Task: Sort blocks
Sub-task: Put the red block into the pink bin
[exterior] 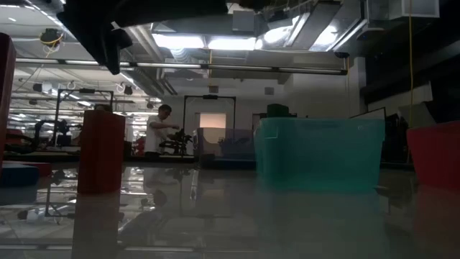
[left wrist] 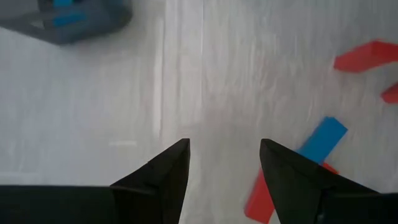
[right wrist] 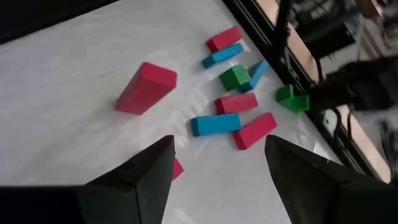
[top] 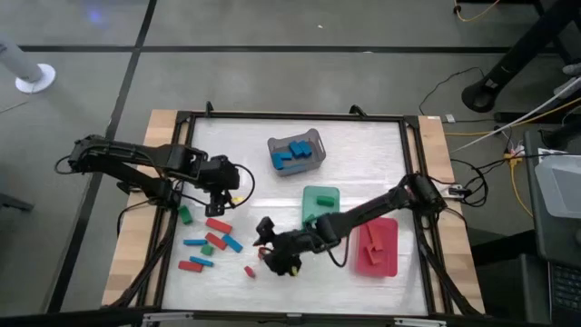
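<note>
Mid-sort, pick phase. Right gripper (top: pixel 283 263) is well above the table's near-centre, fingers apart w/ nothing between them; in its wrist view a red block (right wrist: pixel 147 87) lies just ahead and another small red piece (right wrist: pixel 177 168) shows by one finger. Left gripper (top: pixel 218 193) hovers above the loose cluster of blocks (top: pixel 211 243) at front-left, also spread and empty, a blue bar (left wrist: pixel 321 139) off to one side of its fingers. Already binned: blue pieces in the grey basket (top: pixel 315 138), red ones in the red tray (top: pixel 390 263); green tray (top: pixel 320 193) holds a green block. Next, prob: right arm drops to straddle a red block, closes, carries it to the red tray.
</note>
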`<state>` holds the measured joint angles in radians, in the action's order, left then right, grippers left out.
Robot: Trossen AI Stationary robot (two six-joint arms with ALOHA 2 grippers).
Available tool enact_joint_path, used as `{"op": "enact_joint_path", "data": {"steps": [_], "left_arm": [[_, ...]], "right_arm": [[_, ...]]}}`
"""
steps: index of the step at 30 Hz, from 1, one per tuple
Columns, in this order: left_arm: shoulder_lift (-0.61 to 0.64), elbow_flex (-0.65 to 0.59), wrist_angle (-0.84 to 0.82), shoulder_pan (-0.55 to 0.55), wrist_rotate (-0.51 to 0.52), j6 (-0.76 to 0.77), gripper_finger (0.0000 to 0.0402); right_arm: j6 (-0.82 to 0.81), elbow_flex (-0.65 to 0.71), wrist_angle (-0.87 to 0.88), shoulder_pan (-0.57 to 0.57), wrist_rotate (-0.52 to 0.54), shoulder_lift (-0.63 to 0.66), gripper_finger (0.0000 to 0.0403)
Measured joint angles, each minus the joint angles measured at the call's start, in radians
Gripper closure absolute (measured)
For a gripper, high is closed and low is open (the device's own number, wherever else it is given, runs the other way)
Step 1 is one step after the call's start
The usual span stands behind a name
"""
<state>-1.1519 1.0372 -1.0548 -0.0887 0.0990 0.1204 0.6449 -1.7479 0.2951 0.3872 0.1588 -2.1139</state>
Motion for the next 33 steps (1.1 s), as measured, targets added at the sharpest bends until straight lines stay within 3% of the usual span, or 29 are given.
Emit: {"op": "enact_joint_path", "data": {"steps": [8, 13, 28, 33], "left_arm": [[0.0, -0.001, -0.019, -0.037, 0.0, 0.046, 0.0219], [0.0, -0.001, -0.012, -0.045, 0.0, 0.059, 0.0219], [0.0, -0.001, -0.007, -0.045, 0.0, 0.082, 0.0219], [0.0, -0.001, -0.007, -0.045, 0.0, 0.082, 0.0219]], "right_arm": [[0.093, -0.001, -0.003, -0.055, -0.176, -0.027, 0.015], [0.201, -0.001, -0.007, -0.063, -0.187, -0.076, 0.015], [0.225, 0.0, -0.005, -0.094, -0.242, -0.167, 0.0151], [0.223, 0.0, -0.006, -0.094, -0.247, -0.174, 0.0182]]}}
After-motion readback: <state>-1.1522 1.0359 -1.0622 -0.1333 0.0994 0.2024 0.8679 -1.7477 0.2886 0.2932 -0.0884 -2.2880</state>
